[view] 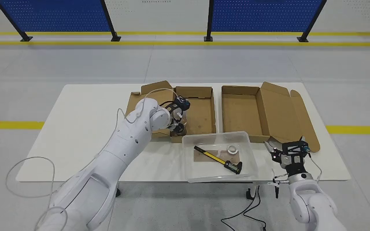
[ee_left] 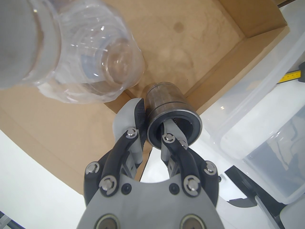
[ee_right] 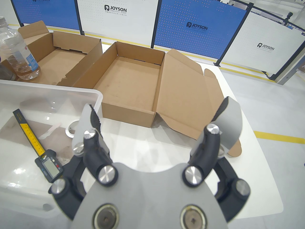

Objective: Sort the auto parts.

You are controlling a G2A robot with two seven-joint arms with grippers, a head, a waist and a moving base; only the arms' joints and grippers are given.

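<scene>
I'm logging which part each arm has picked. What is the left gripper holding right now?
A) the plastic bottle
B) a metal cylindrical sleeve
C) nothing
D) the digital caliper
B: in the left wrist view the left gripper is shut on the metal cylindrical sleeve, one finger inside its bore and one outside, at a corner of the cardboard box. The digital caliper lies in the clear bin.

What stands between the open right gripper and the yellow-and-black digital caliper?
The top view shows bare white table, then the clear plastic bin's side wall; the caliper lies inside, the right gripper outside.
</scene>
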